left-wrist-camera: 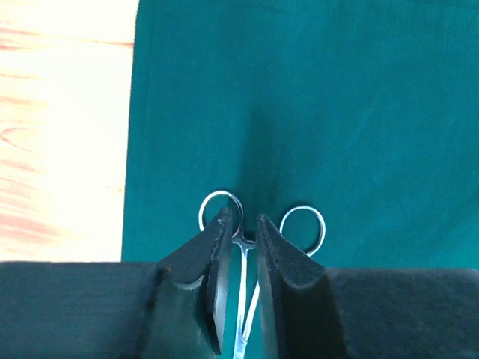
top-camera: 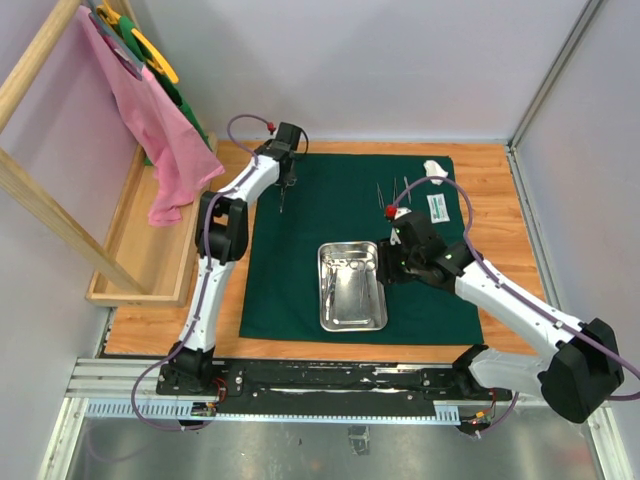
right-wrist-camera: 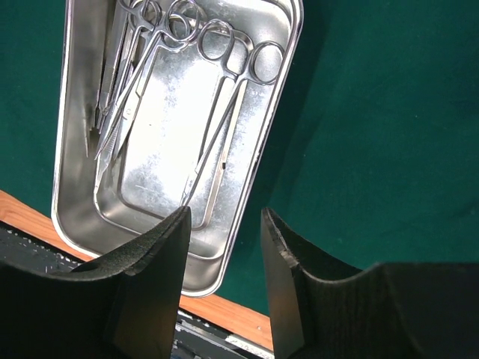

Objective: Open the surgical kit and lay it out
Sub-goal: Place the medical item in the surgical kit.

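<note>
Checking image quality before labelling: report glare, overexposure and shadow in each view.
Top external: even light, mild sheen on the tray. Left wrist: table blown out white; cloth shadowed above the forceps. Right wrist: tray streaked with reflections; fingers dark.

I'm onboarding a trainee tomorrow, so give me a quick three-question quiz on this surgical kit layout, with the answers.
1. True or false: the steel tray is empty.
2. Between the fingers of the left claw sits: A a syringe; B ring-handled forceps; C a tape roll.
3. Which claw hangs beside the tray with nothing between its fingers?
Key: 1 false; 2 B; 3 the right claw.
</note>
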Action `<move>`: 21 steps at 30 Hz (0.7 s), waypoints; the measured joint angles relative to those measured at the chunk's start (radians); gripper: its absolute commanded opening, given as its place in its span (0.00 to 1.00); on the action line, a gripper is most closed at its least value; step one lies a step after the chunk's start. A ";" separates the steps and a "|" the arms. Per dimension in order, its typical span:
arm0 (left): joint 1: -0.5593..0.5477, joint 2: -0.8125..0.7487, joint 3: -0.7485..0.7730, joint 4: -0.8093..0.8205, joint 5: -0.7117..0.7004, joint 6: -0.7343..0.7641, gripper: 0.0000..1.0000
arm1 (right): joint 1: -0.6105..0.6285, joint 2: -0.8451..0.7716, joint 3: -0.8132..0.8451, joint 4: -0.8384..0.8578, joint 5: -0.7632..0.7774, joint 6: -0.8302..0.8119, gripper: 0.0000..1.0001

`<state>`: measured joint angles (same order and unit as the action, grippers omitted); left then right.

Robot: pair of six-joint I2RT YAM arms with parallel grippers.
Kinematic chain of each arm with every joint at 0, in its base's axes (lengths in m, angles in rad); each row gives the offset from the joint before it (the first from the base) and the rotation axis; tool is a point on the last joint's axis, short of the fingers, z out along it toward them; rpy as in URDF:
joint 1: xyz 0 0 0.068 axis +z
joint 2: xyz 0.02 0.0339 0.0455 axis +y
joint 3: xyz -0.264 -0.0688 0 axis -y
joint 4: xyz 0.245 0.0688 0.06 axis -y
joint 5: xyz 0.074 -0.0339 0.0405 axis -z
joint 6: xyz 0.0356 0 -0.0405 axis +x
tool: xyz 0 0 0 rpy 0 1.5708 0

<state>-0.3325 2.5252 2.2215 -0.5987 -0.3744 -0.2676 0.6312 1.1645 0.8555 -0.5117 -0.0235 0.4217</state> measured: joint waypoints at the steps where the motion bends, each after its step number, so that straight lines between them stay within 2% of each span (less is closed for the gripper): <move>1: 0.003 0.001 0.004 -0.001 0.002 -0.001 0.45 | 0.000 0.001 0.000 0.003 -0.003 0.000 0.44; 5: 0.011 0.001 0.004 -0.008 0.018 -0.010 0.70 | 0.000 0.004 0.000 0.011 -0.005 0.000 0.44; 7: 0.010 -0.008 -0.005 -0.006 0.023 -0.021 0.74 | 0.000 0.004 0.000 0.013 -0.010 0.000 0.44; 13: -0.032 -0.138 -0.094 -0.034 0.032 -0.033 0.74 | 0.000 -0.011 0.000 0.013 -0.014 0.000 0.44; 18: -0.153 -0.446 -0.255 -0.045 0.013 -0.064 0.66 | -0.001 -0.059 0.000 0.001 -0.011 0.000 0.45; 21: -0.276 -0.651 -0.376 -0.034 0.000 -0.100 0.58 | -0.002 -0.102 0.000 -0.018 -0.008 0.000 0.45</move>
<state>-0.6086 1.8744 1.8454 -0.6327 -0.3744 -0.3676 0.6296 1.0626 0.8555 -0.5297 -0.0311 0.4213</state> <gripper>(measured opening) 0.654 0.446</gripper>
